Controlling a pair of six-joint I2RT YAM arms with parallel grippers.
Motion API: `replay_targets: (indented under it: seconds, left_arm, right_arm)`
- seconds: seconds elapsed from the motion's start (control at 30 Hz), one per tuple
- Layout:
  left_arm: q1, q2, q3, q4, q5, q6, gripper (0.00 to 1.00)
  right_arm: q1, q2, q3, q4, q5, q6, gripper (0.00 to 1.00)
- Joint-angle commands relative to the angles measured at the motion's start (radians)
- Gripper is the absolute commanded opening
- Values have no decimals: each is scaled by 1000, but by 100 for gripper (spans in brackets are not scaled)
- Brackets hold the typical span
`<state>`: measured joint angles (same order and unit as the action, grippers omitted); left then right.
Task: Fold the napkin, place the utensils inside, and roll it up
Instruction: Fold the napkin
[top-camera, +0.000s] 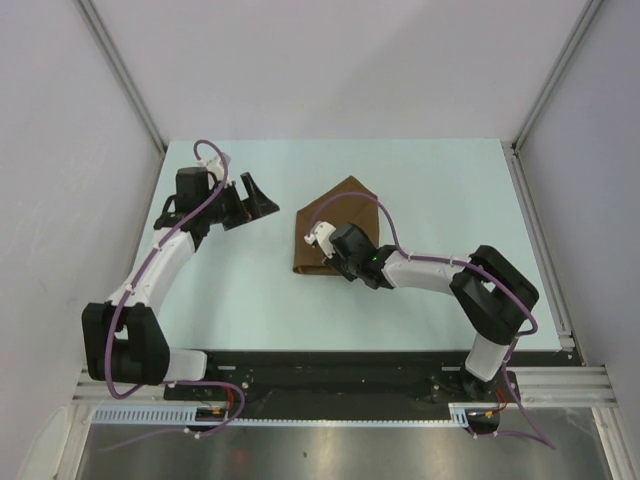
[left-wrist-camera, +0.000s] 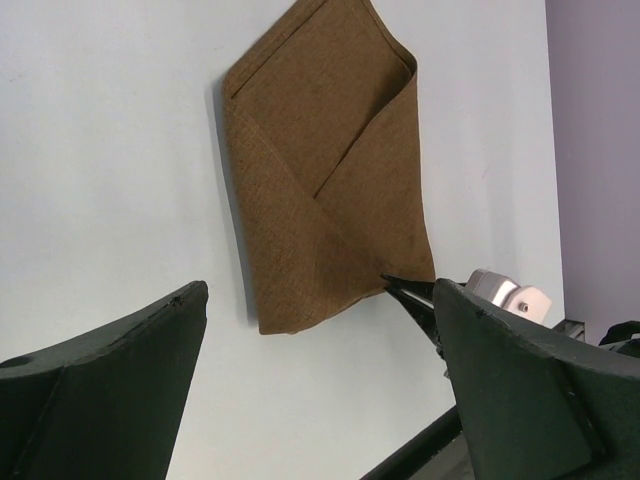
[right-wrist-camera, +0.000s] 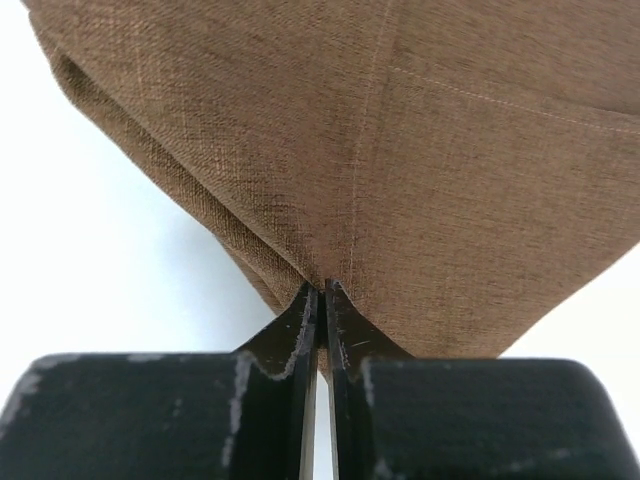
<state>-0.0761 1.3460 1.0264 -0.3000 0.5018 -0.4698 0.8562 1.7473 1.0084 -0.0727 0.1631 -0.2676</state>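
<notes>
The brown napkin (top-camera: 340, 212) lies folded into a pointed envelope shape at the table's middle; it also shows in the left wrist view (left-wrist-camera: 330, 170). My right gripper (top-camera: 330, 258) is shut on the napkin's near edge, and in the right wrist view (right-wrist-camera: 322, 292) the cloth (right-wrist-camera: 430, 150) is pinched between its closed fingertips. My left gripper (top-camera: 254, 204) is open and empty, to the left of the napkin and apart from it; its fingers (left-wrist-camera: 120, 370) frame the cloth. The fork is not in view.
The pale green table (top-camera: 230, 290) has grey walls at left, right and back. A black rail (top-camera: 340, 365) runs along the near edge at the arm bases.
</notes>
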Motion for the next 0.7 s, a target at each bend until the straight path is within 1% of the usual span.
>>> replay_targets:
  seconds: [0.0, 0.13, 0.17, 0.33, 0.43, 0.5, 0.53, 0.63, 0.67]
  left_arm:
    - [7, -16, -8, 36, 27, 2, 100]
    - [7, -13, -8, 38, 37, -1, 100]
    - [7, -15, -8, 39, 37, -1, 100]
    - [7, -13, -11, 39, 40, -3, 100]
    - [7, -13, -11, 41, 41, -1, 100]
    - [7, -13, -11, 41, 41, -3, 100]
    - [7, -11, -11, 41, 41, -4, 100]
    - [7, -11, -12, 42, 43, -4, 100]
    - [7, -11, -12, 42, 43, -6, 100]
  right_arm:
    - [1, -48, 24, 1, 78, -21, 8]
    - [3, -68, 16, -15, 102, -19, 10]
    - [3, -72, 15, -13, 98, -16, 14]
    - [1, -63, 9, -4, 69, -1, 27]
    - [3, -60, 12, 4, 49, 7, 32]
    - [1, -58, 13, 5, 43, 8, 32]
    - [1, -58, 18, 5, 41, 8, 27]
    - [-2, -55, 18, 7, 44, 5, 15]
    - [-2, -55, 18, 5, 46, 2, 12]
